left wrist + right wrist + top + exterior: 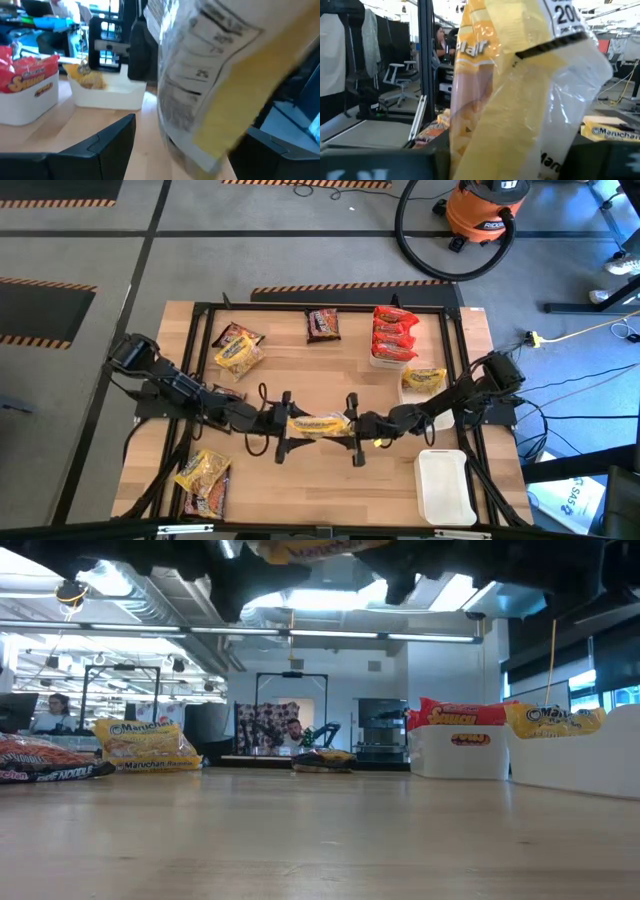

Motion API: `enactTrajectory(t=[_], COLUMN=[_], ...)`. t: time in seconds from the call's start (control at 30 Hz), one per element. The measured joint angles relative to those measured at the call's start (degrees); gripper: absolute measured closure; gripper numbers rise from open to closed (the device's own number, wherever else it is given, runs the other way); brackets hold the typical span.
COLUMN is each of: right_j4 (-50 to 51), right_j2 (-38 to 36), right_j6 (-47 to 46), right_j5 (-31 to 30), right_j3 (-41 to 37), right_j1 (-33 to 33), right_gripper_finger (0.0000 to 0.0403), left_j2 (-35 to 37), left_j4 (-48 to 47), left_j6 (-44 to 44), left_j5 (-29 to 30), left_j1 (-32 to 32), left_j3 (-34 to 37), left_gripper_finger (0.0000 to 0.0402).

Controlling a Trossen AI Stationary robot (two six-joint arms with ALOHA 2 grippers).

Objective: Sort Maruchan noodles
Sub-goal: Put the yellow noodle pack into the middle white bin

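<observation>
While the right gripper (362, 427) pinches the shiny yellow plastic noodle packet (318, 424), the spread left gripper (283, 426) should close on it to take it over.

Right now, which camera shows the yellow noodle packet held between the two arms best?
The high view: the whole yellow packet shows, with the left pincer and right pincer at its ends. The low view catches only its underside; both wrist views show blurred close-ups.

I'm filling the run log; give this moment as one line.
stage: handover | yellow packet mid-air | left gripper: open beside it | right gripper: shut on it
</observation>
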State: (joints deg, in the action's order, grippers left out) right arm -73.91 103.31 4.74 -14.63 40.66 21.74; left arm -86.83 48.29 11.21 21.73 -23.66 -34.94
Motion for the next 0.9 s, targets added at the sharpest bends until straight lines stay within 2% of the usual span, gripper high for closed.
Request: enactTrajectory(t=[0.17,0.53,0.67,0.77,0.9], right_j4=[-0.04,2.38,4.97,11.9,30.25], right_j2=[3.15,3.56,2.81,0.33,-6.46], right_j6=[0.79,-0.32,-1.41,-0.45,-0.14], right_j5=[-0.33,-1.03,-2.27,-4.6,-11.74], right_j3=[4.09,5.12,5.12,5.08,5.08], right_j1=[0.0,-0.02,0.2,1.02,3.21], right_gripper_finger=[0.0272,0.0271,0.0248,0.0211,0.0159], left_j2=[0.0,0.0,0.0,0.0,0.0], left_j4=[1.73,0.58,-0.23,-0.28,-2.13], left_j6=[-2.85,-4.34,-5.26,-5.43,-5.43], left_j5=[-0.04,-0.08,0.4,0.91,1.81], left_j1=[-0.48,-1.2,-1.18,-1.18,-1.16], left_j3=[0.0,0.04,0.07,0.07,0.07], left_gripper_finger=[0.0135,0.0253,0.0279,0.0286,0.029])
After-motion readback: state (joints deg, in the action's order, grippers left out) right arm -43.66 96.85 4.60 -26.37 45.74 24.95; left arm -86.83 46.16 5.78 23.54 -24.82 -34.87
